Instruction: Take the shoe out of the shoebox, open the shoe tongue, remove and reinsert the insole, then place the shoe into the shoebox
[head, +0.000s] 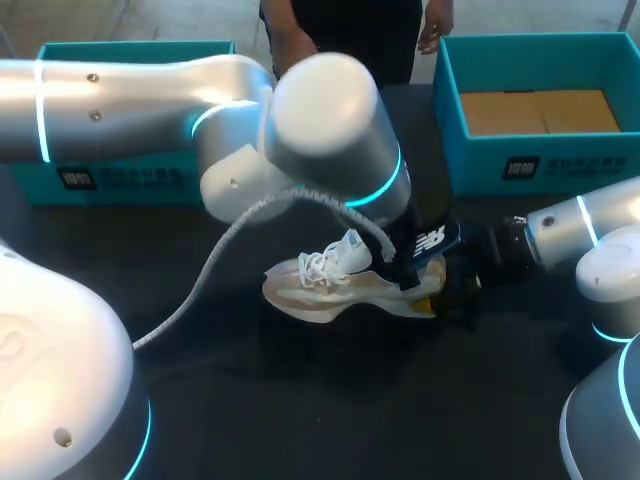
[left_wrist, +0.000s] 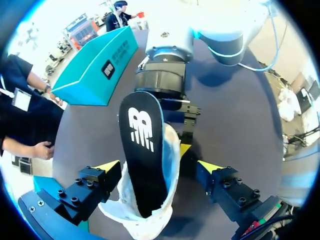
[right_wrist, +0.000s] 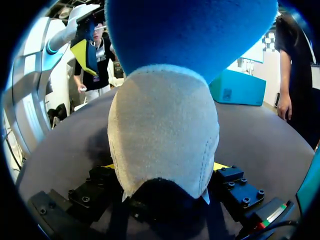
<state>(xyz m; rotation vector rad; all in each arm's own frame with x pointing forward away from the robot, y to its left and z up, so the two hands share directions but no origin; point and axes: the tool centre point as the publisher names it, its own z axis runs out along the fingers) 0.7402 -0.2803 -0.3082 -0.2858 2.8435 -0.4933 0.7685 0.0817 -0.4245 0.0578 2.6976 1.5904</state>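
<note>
White-beige lace-up sneaker (head: 330, 285) sits on dark table (head: 330, 410), heel pinched by right gripper (right_wrist: 164, 165); left gripper (left_wrist: 159, 165), fingers wide apart & empty, straddles half-out black logo-printed insole (left_wrist: 142, 155), so prob. best to close on its free end & pull straight w/o twisting.

The shoe (head: 335, 285), a cream-and-white sneaker with white laces, sits mid-table out of the box, its toe toward the left. The dark blue insole (head: 430, 243), with a white logo, sticks partway out of its heel end. The open teal shoebox (head: 540, 160), brown cardboard inside, stands well apart at the far right.
</note>
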